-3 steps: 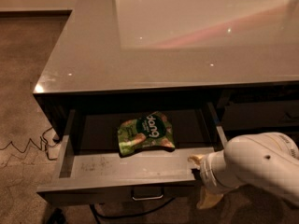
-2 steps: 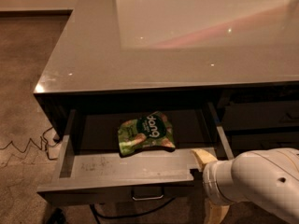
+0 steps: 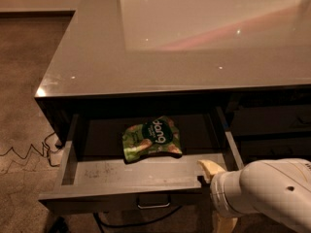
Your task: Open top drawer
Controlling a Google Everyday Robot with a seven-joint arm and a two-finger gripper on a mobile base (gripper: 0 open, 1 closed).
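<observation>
- The glossy grey flat-topped cabinet (image 3: pixel 170 57) fills the upper view, up and to the left of the gripper, with a pale reflection across its surface.
- The brown carpeted floor (image 3: pixel 24 81) lies far to the gripper's left.
- The wide dark grey top drawer (image 3: pixel 121 198) sits directly left of the gripper, just under the cabinet top. It stands pulled well out. Its long axis runs left to right across the view, and its flat front faces the camera, away from the cabinet. The grey scuffed inner floor is exposed.
- The white rounded robot arm (image 3: pixel 272 188) comes in from the lower right corner, behind the gripper.
- The two-finger tan gripper (image 3: pixel 218 196) sits at the drawer's front right corner. One fingertip (image 3: pixel 211 168) lies at the top edge of the drawer front, the other shows lower down, below the wrist. The two tips are well apart, so the gripper is released and grasps nothing.
- A green crinkled snack bag (image 3: pixel 151 139) lies flat on the drawer floor, up and left of the gripper, near the back.
- The small rectangular metal pull (image 3: pixel 153 204) sits at the middle of the drawer front, left of the gripper and apart from it.
- A thin dark cable (image 3: pixel 24 152) zigzags on the floor, far left of the gripper.
</observation>
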